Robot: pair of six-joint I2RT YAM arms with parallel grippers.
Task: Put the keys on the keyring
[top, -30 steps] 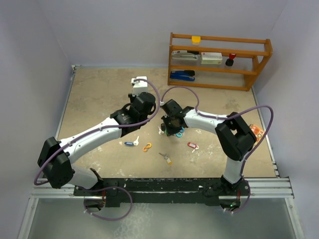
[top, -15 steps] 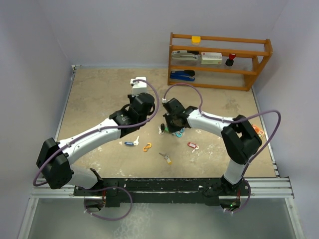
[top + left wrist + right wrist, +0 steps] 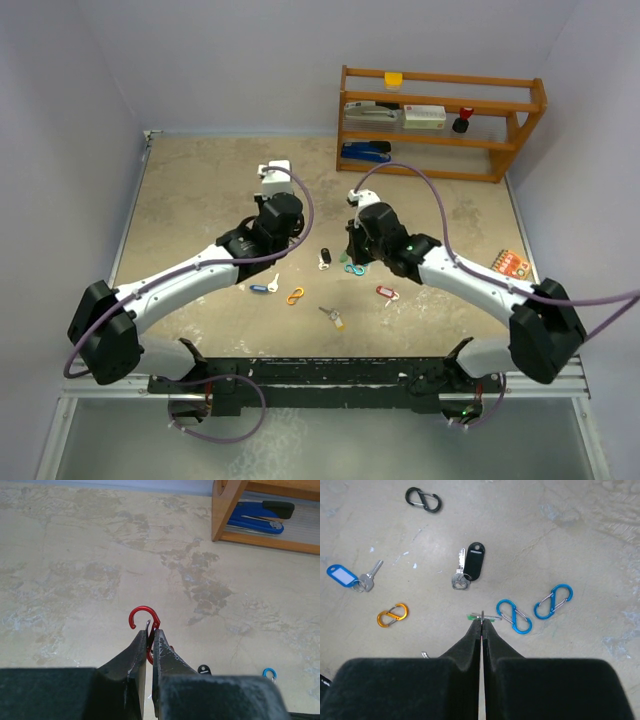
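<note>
My left gripper (image 3: 148,639) is shut on a red S-shaped clip (image 3: 144,618), whose upper hook sticks out above the fingertips; in the top view the left gripper (image 3: 294,230) sits left of centre. My right gripper (image 3: 482,622) is shut on a small silver key with a green tag (image 3: 483,615), held edge-on well above the table; in the top view the right gripper (image 3: 353,254) is near mid-table. On the table lie a black-tagged key (image 3: 470,567), a blue-tagged key (image 3: 350,576), a red-tagged key (image 3: 386,292) and a yellow-tagged key (image 3: 335,319).
Loose S-clips lie around: two blue (image 3: 514,616) (image 3: 553,601), one orange (image 3: 392,615), one black (image 3: 422,500). A wooden shelf (image 3: 440,120) with a blue stapler (image 3: 260,517) stands at the back right. An orange card (image 3: 513,264) lies by the right edge.
The two grippers, close together a second ago, are still close together. The right arm's elbow has swung out to the right and its gripper shifted right; the left gripper has hardly moved.
</note>
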